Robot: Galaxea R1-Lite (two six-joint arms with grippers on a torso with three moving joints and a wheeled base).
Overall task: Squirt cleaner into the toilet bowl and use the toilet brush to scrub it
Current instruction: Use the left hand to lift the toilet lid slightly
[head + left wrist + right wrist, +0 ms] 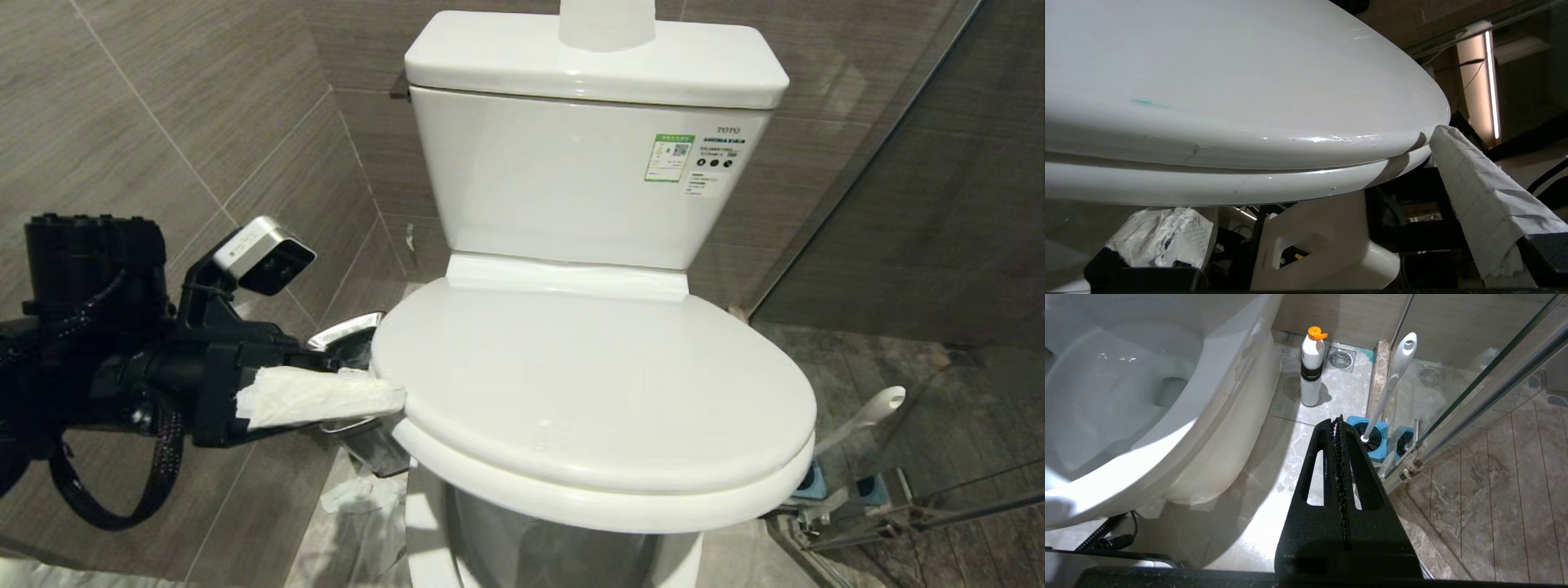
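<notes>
The toilet bowl (1180, 457) is open under its partly raised lid (588, 384). The lid looks hard, smooth and slippery, so I think it is best lifted from under its thin edge. The left gripper (384, 404) is at about nine o'clock of the lid, right at that edge. Its fingers (1486, 196), wrapped in white paper, are wide open and hold nothing. The toilet brush (1392, 375) stands in its blue holder (1372, 437) on the floor, at about four o'clock of the toilet. Its handle looks thin, stiff and light; grab it near the top. The right gripper (1340, 420) hangs above the floor near the brush, pressed closed and empty.
</notes>
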